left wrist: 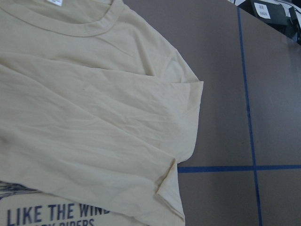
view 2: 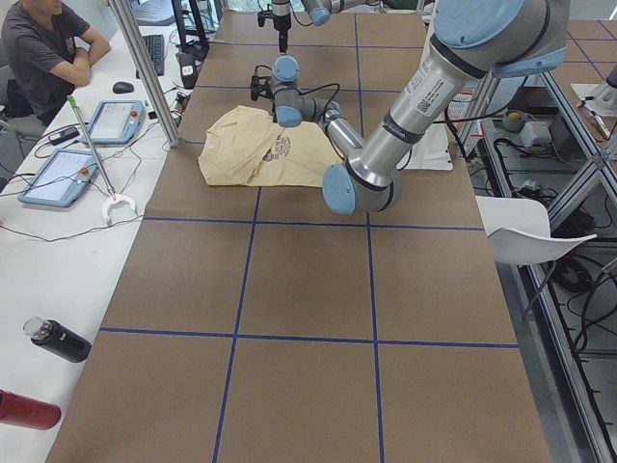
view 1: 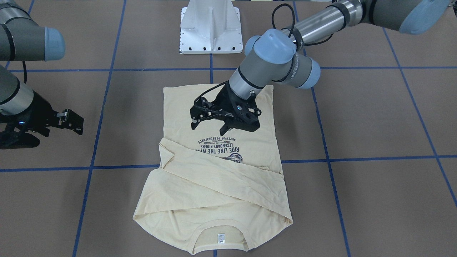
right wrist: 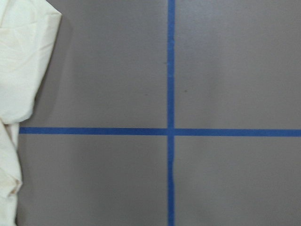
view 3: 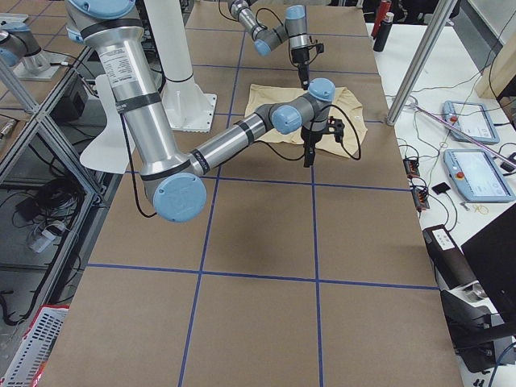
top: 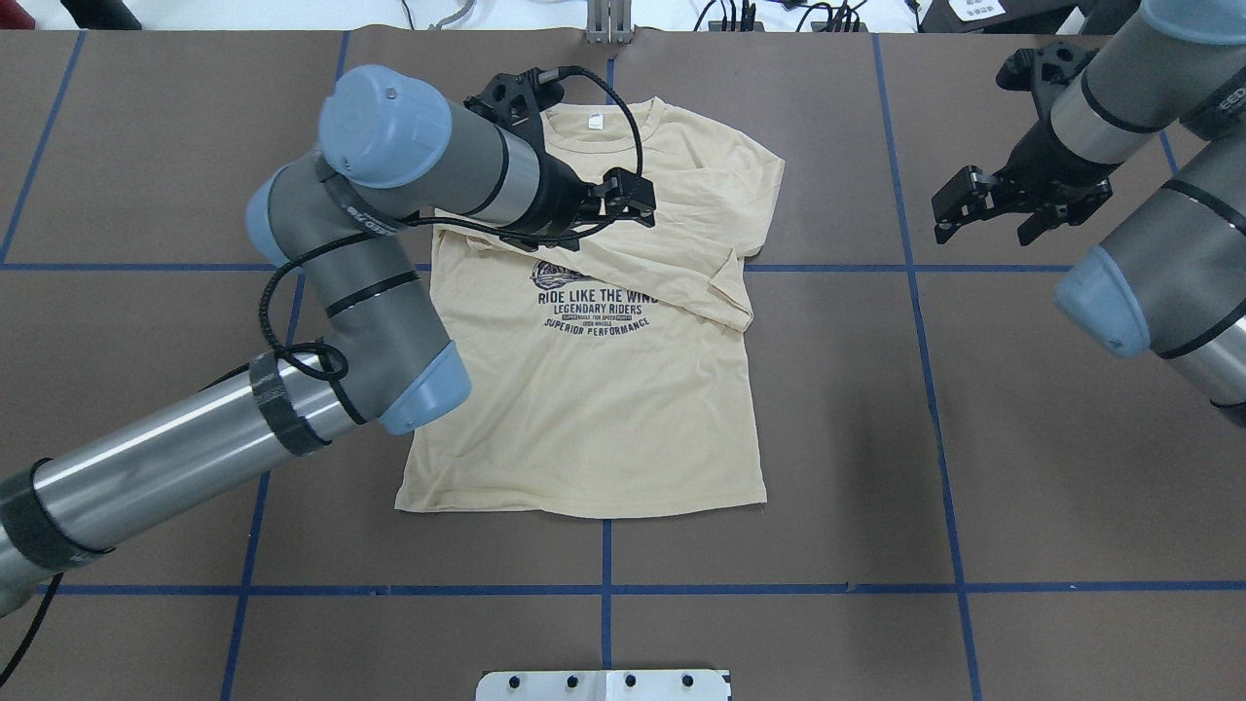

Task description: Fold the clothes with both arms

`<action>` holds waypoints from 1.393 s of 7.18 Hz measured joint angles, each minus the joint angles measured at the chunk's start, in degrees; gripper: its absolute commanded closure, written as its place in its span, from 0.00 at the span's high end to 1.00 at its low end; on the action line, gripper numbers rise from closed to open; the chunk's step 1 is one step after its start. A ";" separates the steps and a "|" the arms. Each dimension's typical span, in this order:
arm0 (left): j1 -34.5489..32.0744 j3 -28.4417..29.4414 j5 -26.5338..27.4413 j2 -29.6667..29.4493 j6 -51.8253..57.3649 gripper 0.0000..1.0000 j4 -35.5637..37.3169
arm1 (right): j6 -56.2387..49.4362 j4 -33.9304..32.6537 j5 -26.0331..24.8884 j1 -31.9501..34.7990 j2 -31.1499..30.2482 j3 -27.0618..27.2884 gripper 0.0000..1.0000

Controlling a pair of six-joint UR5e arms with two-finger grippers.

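Observation:
The clothes are one cream-yellow long-sleeved T-shirt (view 1: 214,185) lying print side up on the brown table, collar away from the robot. Both sleeves are folded across its chest (top: 681,243), partly covering the navy print (top: 596,310). My left gripper (view 1: 210,123) hovers over the upper chest (top: 628,200), open and holding nothing. The left wrist view shows the folded sleeve and collar (left wrist: 94,117), part of the print and some bare table. My right gripper (top: 993,219) hangs open above bare table off the shirt's side (view 1: 76,121). The right wrist view catches just the shirt's edge (right wrist: 19,70).
Blue tape lines (top: 915,268) grid the table. The white pedestal base (view 1: 210,28) stands at the robot's edge. A person (view 2: 48,48) sits at a side bench with tablets (view 2: 116,121) and bottles (view 2: 58,340). Bare table surrounds the shirt.

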 measured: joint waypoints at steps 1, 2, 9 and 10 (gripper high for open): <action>-0.42 -5.81 -0.15 3.66 1.51 1.00 3.80 | 9.10 6.82 -0.04 -3.26 -0.30 0.18 1.00; -0.61 -10.42 -0.21 7.56 2.73 1.00 5.77 | 15.36 11.29 -0.20 -6.18 -0.49 0.36 1.00; -0.72 -23.51 0.26 25.44 4.43 1.00 10.53 | 34.46 14.42 -16.14 -30.12 0.44 5.25 1.00; -0.60 -23.61 0.22 25.65 4.48 1.00 10.50 | 34.78 14.39 -17.70 -31.76 0.44 4.95 1.00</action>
